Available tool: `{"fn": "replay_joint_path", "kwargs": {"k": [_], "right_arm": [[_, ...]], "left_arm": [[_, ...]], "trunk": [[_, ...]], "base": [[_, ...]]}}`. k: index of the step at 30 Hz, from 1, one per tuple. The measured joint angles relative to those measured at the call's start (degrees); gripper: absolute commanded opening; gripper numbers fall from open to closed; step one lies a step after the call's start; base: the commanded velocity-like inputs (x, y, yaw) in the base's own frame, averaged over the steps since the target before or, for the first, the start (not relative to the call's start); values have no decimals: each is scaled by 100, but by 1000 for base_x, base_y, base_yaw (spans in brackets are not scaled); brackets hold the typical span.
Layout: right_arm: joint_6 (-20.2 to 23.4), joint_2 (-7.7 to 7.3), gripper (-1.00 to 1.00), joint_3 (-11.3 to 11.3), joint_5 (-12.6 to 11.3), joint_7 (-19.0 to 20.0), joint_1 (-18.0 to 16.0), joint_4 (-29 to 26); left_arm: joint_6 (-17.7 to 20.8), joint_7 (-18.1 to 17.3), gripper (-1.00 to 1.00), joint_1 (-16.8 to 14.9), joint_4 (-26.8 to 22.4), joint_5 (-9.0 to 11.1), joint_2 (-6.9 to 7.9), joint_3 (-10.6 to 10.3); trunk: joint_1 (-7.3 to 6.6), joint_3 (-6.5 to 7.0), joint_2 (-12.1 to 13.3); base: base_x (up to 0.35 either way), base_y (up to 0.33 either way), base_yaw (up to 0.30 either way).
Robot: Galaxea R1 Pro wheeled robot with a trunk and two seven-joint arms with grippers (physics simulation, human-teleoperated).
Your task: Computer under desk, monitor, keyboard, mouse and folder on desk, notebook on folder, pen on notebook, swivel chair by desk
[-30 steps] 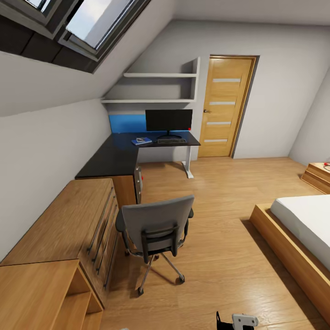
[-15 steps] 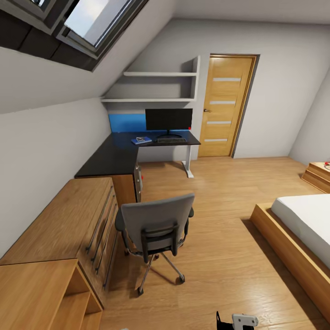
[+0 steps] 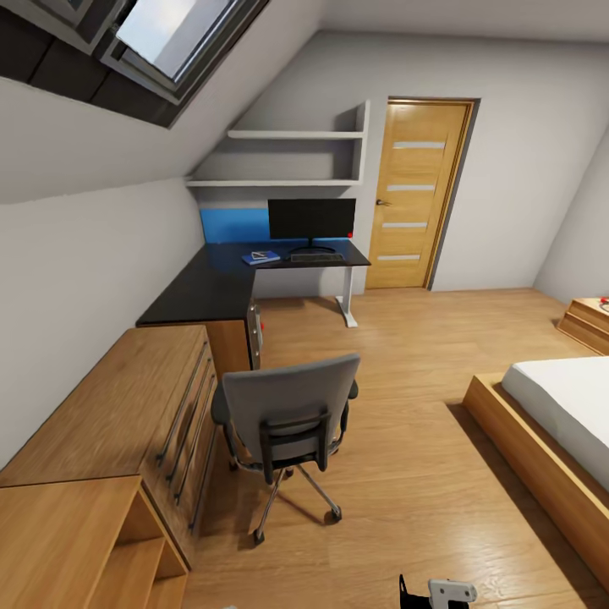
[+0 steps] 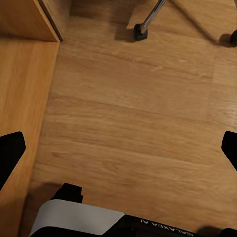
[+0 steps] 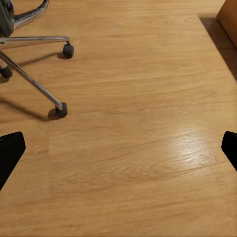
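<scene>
The chair [image 3: 292,423] stands on the floor [image 3: 406,474], well apart from the bench [image 3: 228,283] with the monitor [image 3: 311,220]. Both tools are released: left tool [image 4: 118,148], right tool [image 5: 118,148].

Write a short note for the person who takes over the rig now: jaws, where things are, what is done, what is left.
Left gripper and right gripper: jaws wide open, empty, over bare floor.
Monitor stands on the desk; keyboard lies in front of it.
Folder is already on the desk, a pale item on top; pen and mouse too small to tell.
Chair stands beside the wooden drawers, away from the desk.
Left: bring the chair to the desk; check the small items up close.
</scene>
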Motion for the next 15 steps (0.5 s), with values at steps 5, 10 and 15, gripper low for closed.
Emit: {"fn": "replay_joint_path", "kwargs": {"k": [5,10,15], "right_arm": [[0,0,100,0,0,0,0,0],[0,0,100,-1,0,0,0,0],[0,0,100,-1,0,0,0,0]], "left_arm": [[0,0,100,0,0,0,2,0],[-3,0,100,0,0,0,1,-1],[-2,0,100,0,0,0,1,0]], "trunk": [[110,-90,-201],[220,-180,-402],[330,-270,-602]], "base": [[0,0,0],[0,0,0],[0,0,0]]}}
